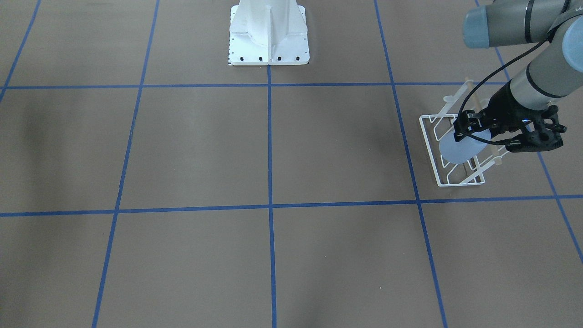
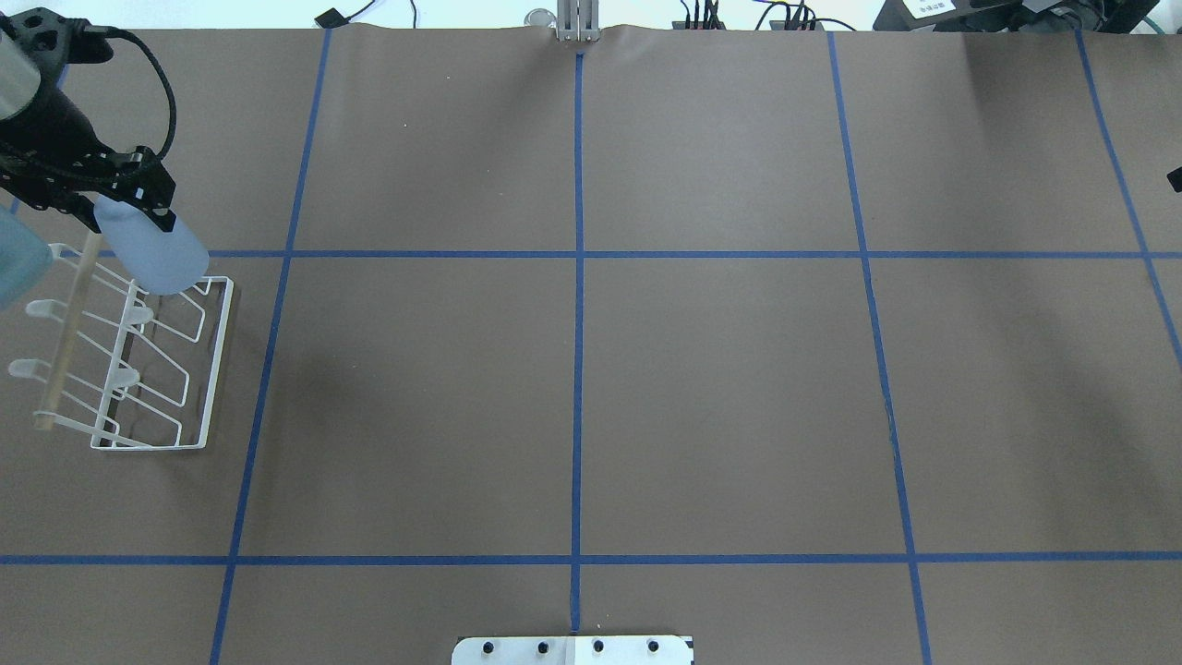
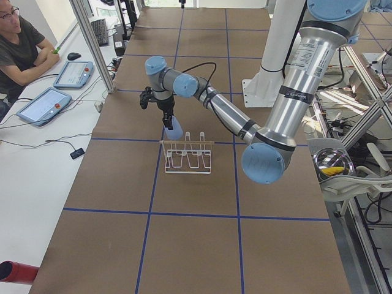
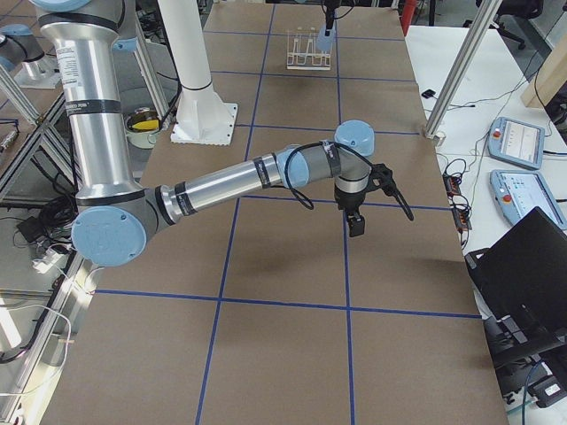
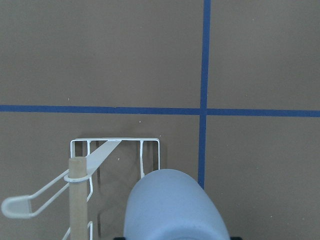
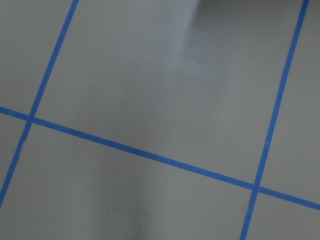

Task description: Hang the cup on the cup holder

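Clasping smooth tapered cup (image 2: 157, 259): left claw (image 2: 131, 205)

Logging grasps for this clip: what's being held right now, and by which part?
The left gripper clamps the pale blue cup by its upper end, over the wire rack. The right gripper holds nothing.

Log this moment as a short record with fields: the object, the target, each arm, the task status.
object: cup, pale blue, tilted, held over the far end of the cup holder
target: cup holder, white wire with a wooden rod, standing on the table at the robot's left
left arm: left gripper shut on the cup
right arm: right gripper above the table, far from the cup holder; open or shut cannot be told
status: cup not yet released; whether a prong is inside it cannot be told
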Tool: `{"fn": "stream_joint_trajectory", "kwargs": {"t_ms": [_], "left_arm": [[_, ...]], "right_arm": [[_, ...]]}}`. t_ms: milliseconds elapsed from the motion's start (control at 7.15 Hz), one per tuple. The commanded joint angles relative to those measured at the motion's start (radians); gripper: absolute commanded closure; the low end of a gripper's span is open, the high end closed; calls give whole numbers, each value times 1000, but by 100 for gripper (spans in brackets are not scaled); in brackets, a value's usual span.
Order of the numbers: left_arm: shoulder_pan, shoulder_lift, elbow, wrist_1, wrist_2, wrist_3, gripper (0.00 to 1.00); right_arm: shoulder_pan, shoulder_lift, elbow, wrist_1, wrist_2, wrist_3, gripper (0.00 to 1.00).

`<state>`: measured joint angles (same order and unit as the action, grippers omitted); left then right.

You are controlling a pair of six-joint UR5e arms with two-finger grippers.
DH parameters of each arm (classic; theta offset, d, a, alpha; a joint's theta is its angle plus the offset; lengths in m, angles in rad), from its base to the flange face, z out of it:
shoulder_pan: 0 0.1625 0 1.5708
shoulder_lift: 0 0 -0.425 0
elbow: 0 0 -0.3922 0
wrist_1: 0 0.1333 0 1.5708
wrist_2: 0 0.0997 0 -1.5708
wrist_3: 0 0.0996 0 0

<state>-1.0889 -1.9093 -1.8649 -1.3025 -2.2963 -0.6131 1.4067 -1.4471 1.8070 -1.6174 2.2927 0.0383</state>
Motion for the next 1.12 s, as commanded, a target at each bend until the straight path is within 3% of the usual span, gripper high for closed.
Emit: {"fn": "stream_joint_trajectory", "kwargs": {"t_ms": [0, 140, 419, 559, 978], "left_arm": [[12, 9, 41, -44, 0, -5, 100], [14, 18, 55, -66, 0, -5, 100], [17, 27, 55, -90, 0, -4, 12], [17, 29, 53, -90, 0, -1, 3], [15, 32, 37, -89, -27, 4, 2]], "right_arm": [[0, 1, 0, -1, -1, 0, 0], [0, 1, 0, -1, 1, 0, 0], [0, 2, 3, -1, 1, 0, 0], [0, 2, 5, -1, 1, 0, 0], [0, 7, 5, -1, 4, 0, 0]]}}
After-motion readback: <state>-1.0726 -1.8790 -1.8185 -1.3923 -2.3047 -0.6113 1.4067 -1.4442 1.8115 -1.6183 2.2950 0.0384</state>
